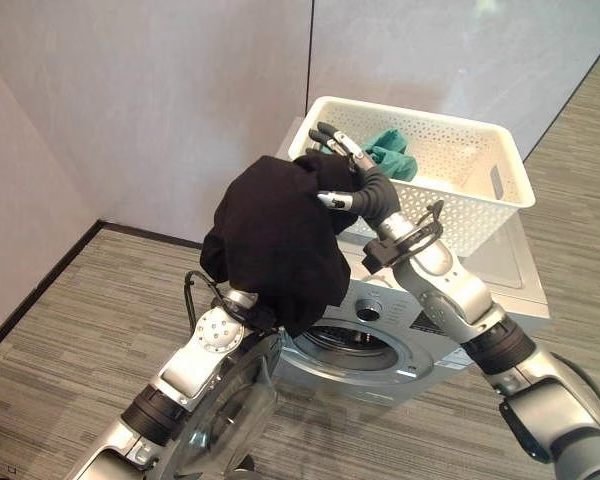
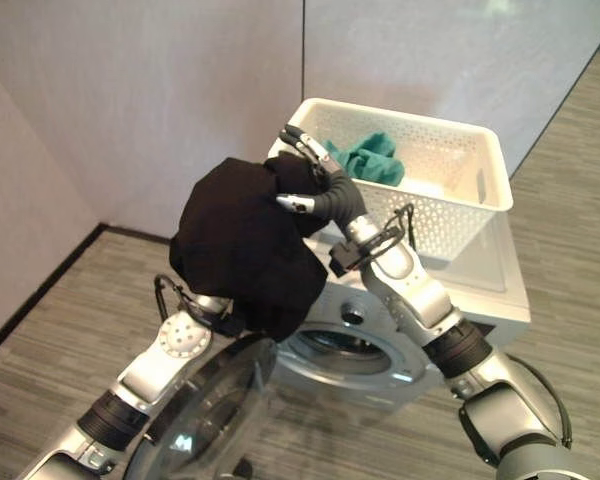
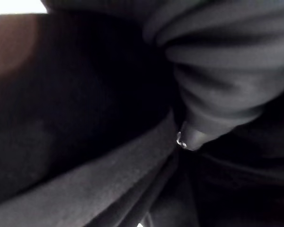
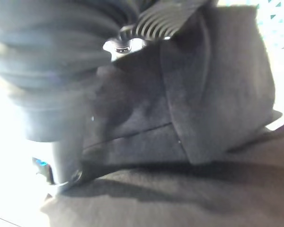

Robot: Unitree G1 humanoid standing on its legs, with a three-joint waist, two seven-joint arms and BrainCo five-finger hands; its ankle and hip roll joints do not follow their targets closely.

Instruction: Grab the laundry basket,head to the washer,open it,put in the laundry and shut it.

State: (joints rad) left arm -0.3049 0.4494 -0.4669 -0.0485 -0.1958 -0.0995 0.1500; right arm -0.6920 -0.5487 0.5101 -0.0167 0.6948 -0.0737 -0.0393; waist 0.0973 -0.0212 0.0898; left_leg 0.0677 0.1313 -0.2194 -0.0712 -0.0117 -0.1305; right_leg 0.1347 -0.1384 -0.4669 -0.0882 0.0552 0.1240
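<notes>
One white perforated laundry basket (image 1: 450,150) sits on top of the washer (image 1: 500,290), upper right of centre, with one teal cloth (image 1: 390,152) inside. One black garment (image 1: 275,235), at centre, hangs above the round drum opening (image 1: 345,350); the glass door (image 1: 220,420) stands open at lower left. The right hand (image 1: 352,185) rests against the garment, fingers extended. The left hand is under the cloth; it is closed on the garment. No legible writing.
</notes>
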